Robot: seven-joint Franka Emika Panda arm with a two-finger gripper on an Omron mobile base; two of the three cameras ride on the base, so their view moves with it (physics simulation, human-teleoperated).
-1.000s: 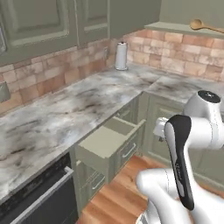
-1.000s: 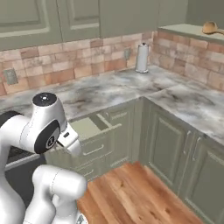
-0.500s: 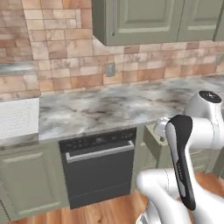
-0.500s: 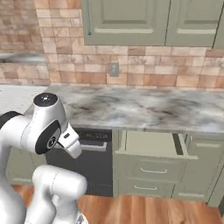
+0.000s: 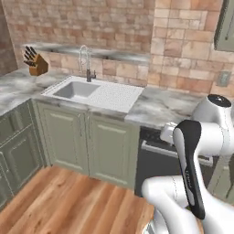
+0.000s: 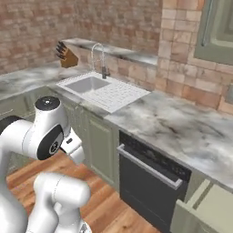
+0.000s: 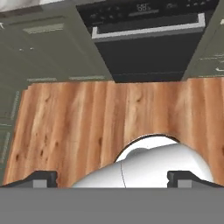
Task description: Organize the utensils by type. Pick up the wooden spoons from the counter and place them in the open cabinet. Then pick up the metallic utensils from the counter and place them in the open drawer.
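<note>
The gripper [image 7: 112, 177] stands wide open and empty, pointing down at the wooden floor [image 7: 87, 118]. No utensil is seen on the counter [image 6: 182, 129]. The open drawer [image 6: 214, 211] lies at the near right, beside the dishwasher [image 6: 150, 182].

Grey-white veined marble on the counter [image 5: 155, 107], smooth with a soft sheen. Rough matt brick [image 5: 183, 50] behind it. White sink [image 5: 91, 91], its drainer finely ribbed, under a shiny metal tap [image 5: 84, 61]. A wooden knife block [image 5: 35, 64]. Sage-green matt panelled doors [image 5: 112, 151], a glossy black dishwasher [image 6: 150, 191] and warm varnished floorboards [image 7: 87, 122].
</note>
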